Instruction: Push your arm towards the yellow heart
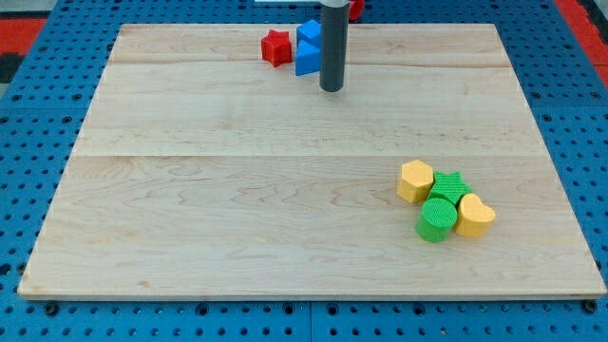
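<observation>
Four blocks form a tight cluster in the lower right of the frame, nearest the view's bottom: a green cylinder (436, 219) stands at the front, the yellow heart (475, 216) lies touching it on the view's right, a green star (449, 185) sits just behind and between them, and a yellow hexagonal block (414, 180) rests against the star on the view's left. All lie on the wooden board (237, 209), whose planks run left to right, set upon a blue perforated table (38, 114). The broad middle of the board separates this cluster from the far group. Near the upper centre of the frame, the dark rod descends from the top edge, and my tip (331, 90) rests on the board just to the view's right of two blue blocks (307, 49), a triangular one in front of a cube. A red star-like block (275, 47) stands just left of the blue ones. Another red block (356, 8) shows partly behind the rod. The rod carries no jaws and grasps nothing; my tip is well apart from the yellow heart, which lies toward the lower right.
</observation>
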